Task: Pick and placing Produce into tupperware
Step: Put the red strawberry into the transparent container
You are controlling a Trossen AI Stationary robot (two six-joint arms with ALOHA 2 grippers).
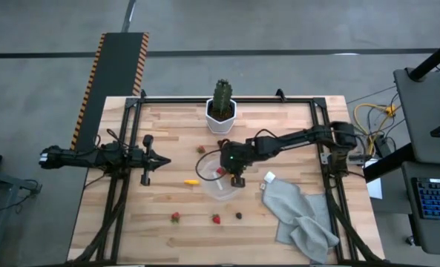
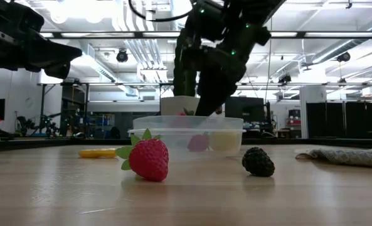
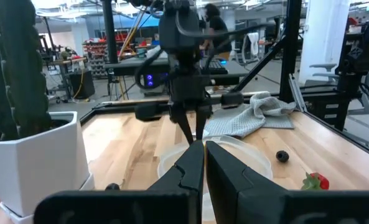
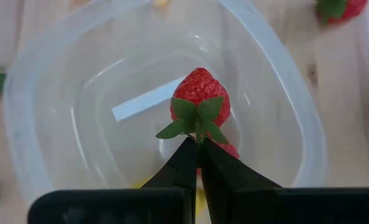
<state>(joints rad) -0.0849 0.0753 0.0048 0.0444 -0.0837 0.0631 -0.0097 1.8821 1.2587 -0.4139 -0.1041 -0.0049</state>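
- The right fingers [image 4: 198,155] are pinched together on the green leafy stem of a strawberry [image 4: 200,93], which hangs just beyond their tips, over the middle of the tupperware [image 4: 284,124].
- To do this well, I judge they should lower a little, then part, so the berry drops inside without bouncing over the rim.
- The tupperware is clear and round, with a white label on its floor; more produce lies inside.
- The left fingers [image 3: 204,163] are closed on nothing, well apart, pointing toward the tupperware.
- Another strawberry [image 2: 149,158] and a dark berry [image 2: 258,161] lie on the tabletop [image 2: 236,194] outside.
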